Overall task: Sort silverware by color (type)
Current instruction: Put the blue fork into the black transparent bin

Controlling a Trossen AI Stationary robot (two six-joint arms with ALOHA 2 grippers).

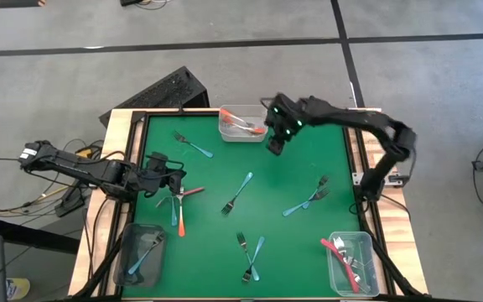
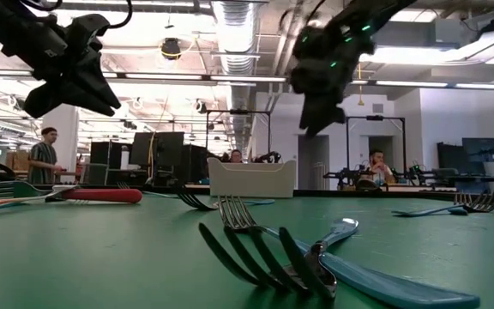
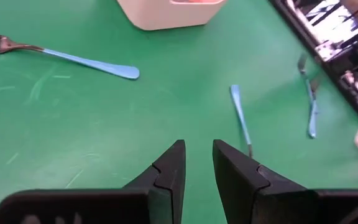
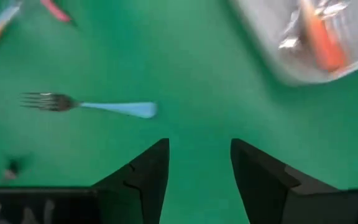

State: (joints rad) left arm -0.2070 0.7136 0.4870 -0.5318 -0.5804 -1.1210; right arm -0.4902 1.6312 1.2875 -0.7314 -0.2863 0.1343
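At the near-left corner of the green tabletop (image 1: 300, 252) a clear bin (image 1: 126, 260) holds a light blue fork (image 1: 145, 254). Just beyond it, near the left edge, an orange fork (image 1: 182, 220), a red-pink fork (image 1: 188, 193) and a blue one (image 1: 174, 210) lie crossed in a small heap. The left gripper (image 1: 177, 179) hangs above the tabletop right over that heap, its fingers (image 3: 169, 177) a little apart with nothing between them. Farther back on the left lies a single blue fork (image 1: 193, 145).

Toward the middle of the far edge stands a second clear bin (image 1: 227, 128) with orange forks (image 1: 246, 125) inside. The right gripper (image 1: 275, 148) hovers just beside that bin's right end, above bare green; its fingers (image 4: 145, 177) stand wide apart and empty. In the right wrist view the bin with an orange handle shows blurred beyond them, and a blue fork (image 4: 89, 106) lies on the cloth on the other side.

In the centre of the tabletop lies one blue fork (image 1: 238, 192). Near the middle of the near edge two blue forks (image 1: 250, 256) lie crossed. Right of centre two more blue forks (image 1: 309, 200) lie together, tines toward the right edge. At the near-right corner a third clear bin (image 1: 366, 243) holds red-pink forks (image 1: 340, 262).

In the low view, people (image 2: 43, 156) show in the room behind the tabletop.
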